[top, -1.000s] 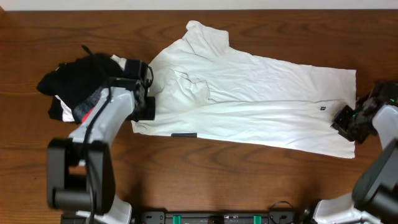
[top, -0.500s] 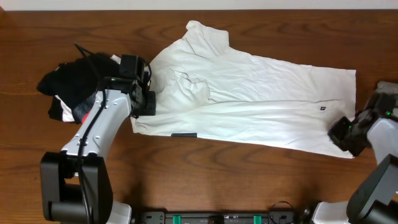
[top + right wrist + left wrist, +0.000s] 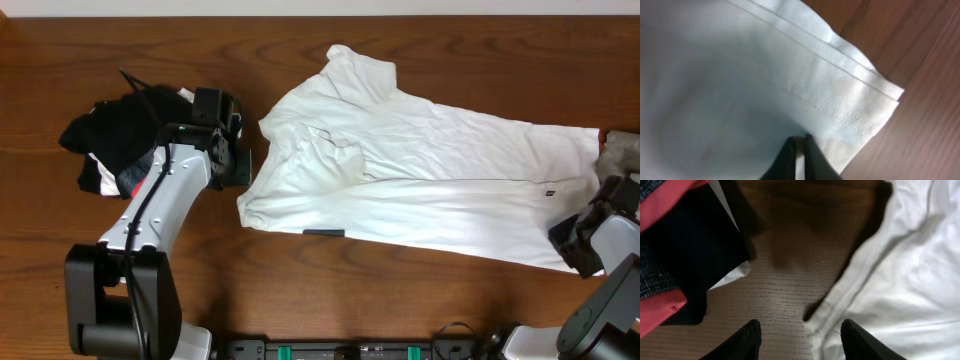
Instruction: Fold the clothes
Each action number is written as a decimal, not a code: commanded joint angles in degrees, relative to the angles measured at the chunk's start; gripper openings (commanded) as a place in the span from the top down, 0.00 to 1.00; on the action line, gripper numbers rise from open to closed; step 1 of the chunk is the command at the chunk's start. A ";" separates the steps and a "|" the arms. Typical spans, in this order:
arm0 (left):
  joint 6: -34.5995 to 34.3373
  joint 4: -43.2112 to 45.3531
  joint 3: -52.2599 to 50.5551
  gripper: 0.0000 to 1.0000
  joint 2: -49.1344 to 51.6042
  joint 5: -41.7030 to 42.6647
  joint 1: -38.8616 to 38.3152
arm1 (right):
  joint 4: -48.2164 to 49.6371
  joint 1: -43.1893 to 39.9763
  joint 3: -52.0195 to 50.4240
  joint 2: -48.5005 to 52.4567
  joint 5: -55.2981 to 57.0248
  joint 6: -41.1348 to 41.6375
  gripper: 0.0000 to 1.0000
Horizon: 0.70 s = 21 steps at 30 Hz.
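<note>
The clothes, a white T-shirt (image 3: 420,170), lie spread across the table with the collar end to the left and the hem to the right. My right gripper (image 3: 572,240) is at the lower right hem corner. In the right wrist view its fingers (image 3: 799,142) are pinched together on the white fabric (image 3: 740,75) just inside the stitched hem. My left gripper (image 3: 243,165) hovers open at the shirt's left edge. In the left wrist view a rolled white edge (image 3: 825,315) lies on the wood between its spread fingers (image 3: 800,327), untouched.
A heap of black garments with a red band (image 3: 120,135) lies left of my left arm and fills the upper left of the left wrist view (image 3: 690,245). A small grey-beige cloth (image 3: 622,150) sits at the table's right edge. Bare wood runs along the front.
My right gripper closed on the hem corner and moved right and toward the front. The whole shirt slid right with it, away from my left gripper, which stayed put.
</note>
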 commanded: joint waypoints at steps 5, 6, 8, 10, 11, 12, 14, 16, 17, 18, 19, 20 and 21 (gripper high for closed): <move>0.57 -0.11 1.07 0.46 -0.37 0.20 0.22 | 0.15 -0.52 3.52 0.13 -18.86 -9.11 0.77; 0.57 -0.28 1.42 0.46 -0.72 0.24 0.22 | -0.55 -0.52 4.81 -0.85 -22.93 -9.60 0.73; 1.40 -0.13 2.51 0.46 -1.92 2.23 0.22 | -1.97 -0.50 7.23 -3.10 -29.38 -9.60 0.68; 3.50 2.34 3.10 0.46 -3.02 8.04 0.22 | -3.10 -0.44 9.18 -5.70 -34.58 -9.55 0.66; 3.93 4.15 3.13 0.46 -3.23 10.88 0.22 | -3.39 -0.37 9.92 -7.23 -36.81 -9.53 0.65; 4.37 6.05 3.13 0.46 -3.21 13.40 0.09 | -3.48 -0.26 10.38 -8.76 -38.07 -9.49 0.65; 4.46 8.46 3.10 0.45 -2.40 14.14 -0.31 | -4.11 -0.17 10.84 -11.74 -38.40 -8.04 0.63; 4.46 10.05 3.10 0.45 -0.70 14.10 -0.90 | -4.92 -0.20 10.84 -14.80 -38.32 -7.39 0.61; 4.48 10.62 3.10 0.45 0.33 14.08 -1.25 | -5.31 -0.20 10.84 -15.93 -38.34 -7.39 0.60; 5.25 11.10 3.10 0.45 1.62 14.08 -1.68 | -5.64 -0.20 10.84 -17.03 -38.45 -7.39 0.59; 6.36 11.47 3.10 0.45 3.02 14.03 -2.10 | -5.99 -0.17 10.84 -17.94 -38.95 -7.41 0.59; 7.26 11.78 3.10 0.45 4.28 14.03 -2.38 | -6.23 -0.17 10.84 -18.62 -39.58 -7.43 0.59; 7.45 12.26 3.10 0.45 5.79 14.03 -2.69 | -6.64 -0.17 10.84 -19.08 -39.93 -7.58 0.59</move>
